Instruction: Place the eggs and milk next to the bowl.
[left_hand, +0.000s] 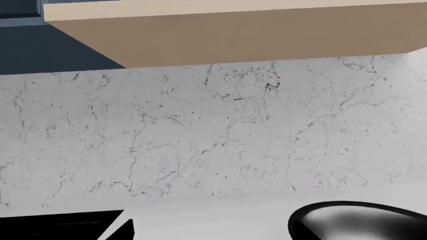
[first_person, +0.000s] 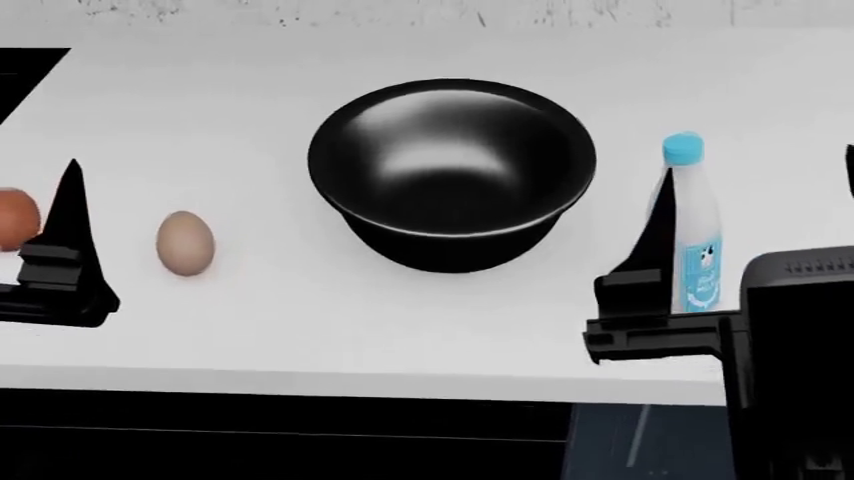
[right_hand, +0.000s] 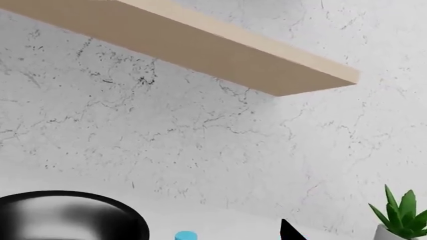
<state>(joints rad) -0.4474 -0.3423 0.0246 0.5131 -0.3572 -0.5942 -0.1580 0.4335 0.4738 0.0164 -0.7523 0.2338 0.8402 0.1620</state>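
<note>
Milk (first_person: 687, 232) stands right of the bowl (first_person: 454, 170), seemingly between the right tool's (first_person: 663, 262) fingers; whether it is gripped I cannot tell. Left tool (first_person: 60, 250) holds nothing, between the two eggs (first_person: 184, 242) at frame left. Next: bring the eggs beside the bowl.

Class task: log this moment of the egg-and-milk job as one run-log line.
milk: upright, right of bowl | tan egg: left of bowl | brown egg: farther left | hands: holding nothing visible

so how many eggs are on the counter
2. A tan egg lies left of the bowl; a reddish-brown egg sits farther left at the picture's edge, partly hidden behind the left gripper.
</note>
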